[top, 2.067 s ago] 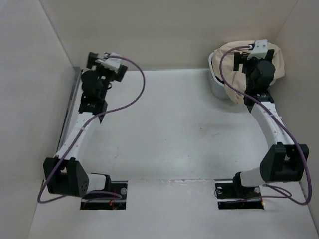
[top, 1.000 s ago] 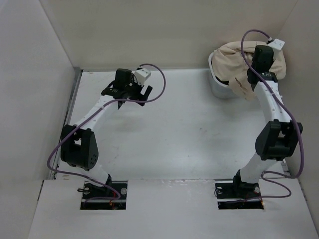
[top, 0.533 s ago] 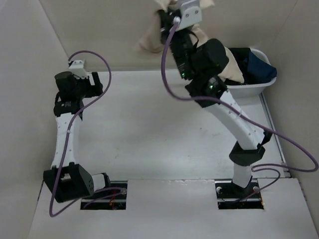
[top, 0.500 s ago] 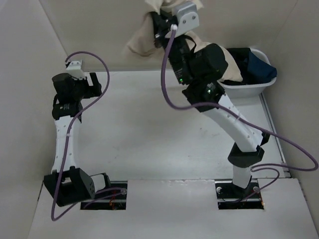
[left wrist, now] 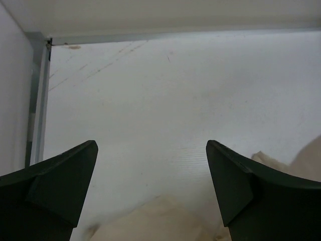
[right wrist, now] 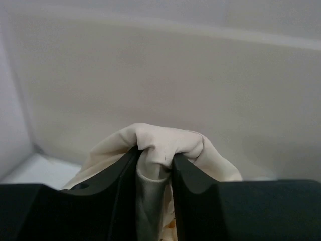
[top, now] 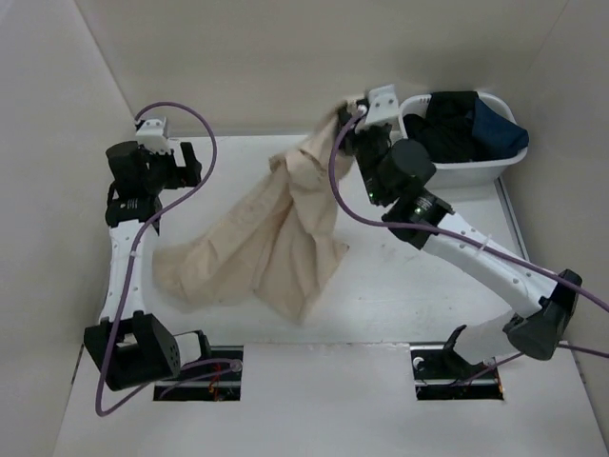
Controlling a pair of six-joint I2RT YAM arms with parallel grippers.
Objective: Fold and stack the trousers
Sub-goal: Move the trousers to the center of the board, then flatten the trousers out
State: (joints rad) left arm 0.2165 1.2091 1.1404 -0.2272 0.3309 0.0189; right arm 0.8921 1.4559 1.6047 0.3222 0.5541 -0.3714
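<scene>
Up by the back wall, clamped in the right gripper (right wrist: 154, 156): wrinkled cream cotton trousers (top: 276, 238), likely for spreading flat. Waiting beside with left gripper (left wrist: 150, 153) spread apart.

Trousers (top: 276, 238) on table (top: 409, 286), left of basket (top: 464, 175)

The top camera hangs high behind the arm bases (top: 200, 362), looking down over the whole table (top: 400, 286) toward the back wall (top: 285, 67). The left wrist camera looks out over that tabletop, catching an edge of the trousers (left wrist: 160, 221); the right wrist camera sits tight against the same cloth, facing the wall.
</scene>
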